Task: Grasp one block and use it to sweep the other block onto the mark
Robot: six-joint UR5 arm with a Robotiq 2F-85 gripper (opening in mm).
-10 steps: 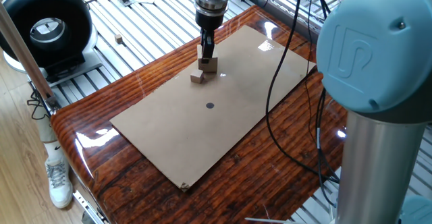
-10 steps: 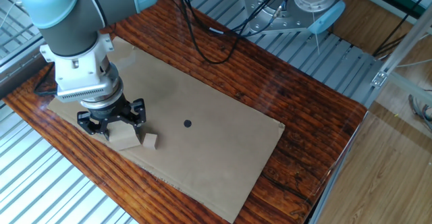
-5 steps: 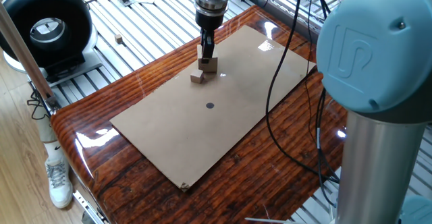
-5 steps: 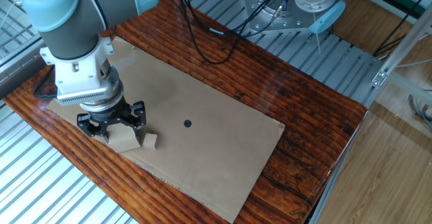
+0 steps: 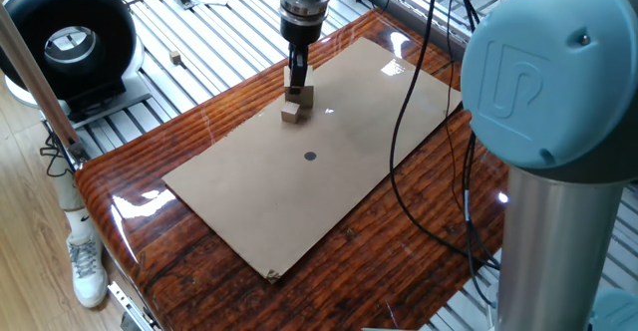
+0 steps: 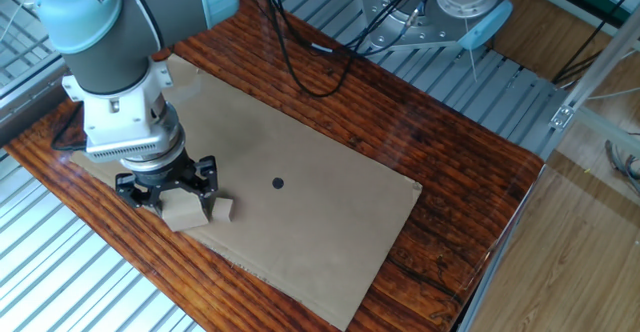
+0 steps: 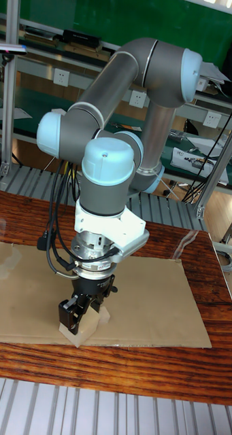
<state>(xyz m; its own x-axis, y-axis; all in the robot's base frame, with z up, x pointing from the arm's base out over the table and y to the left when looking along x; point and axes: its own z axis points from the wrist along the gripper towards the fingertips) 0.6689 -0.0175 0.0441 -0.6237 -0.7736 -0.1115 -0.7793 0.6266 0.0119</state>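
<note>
The jaws pinch the larger pale block (image 6: 181, 212) on the cardboard sheet (image 6: 320, 232), with the small brown block (image 6: 222, 209) touching its side. The sweep appears not yet underway; next, push toward the dark mark (image 6: 278, 183), well apart.

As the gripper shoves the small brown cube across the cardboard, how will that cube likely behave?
The small brown cube looks like rigid wood, so it should keep its shape. Flat-faced, it will probably slide on the cardboard rather than roll. Touched off-centre by the larger pale cube, it may twist aside.
</note>
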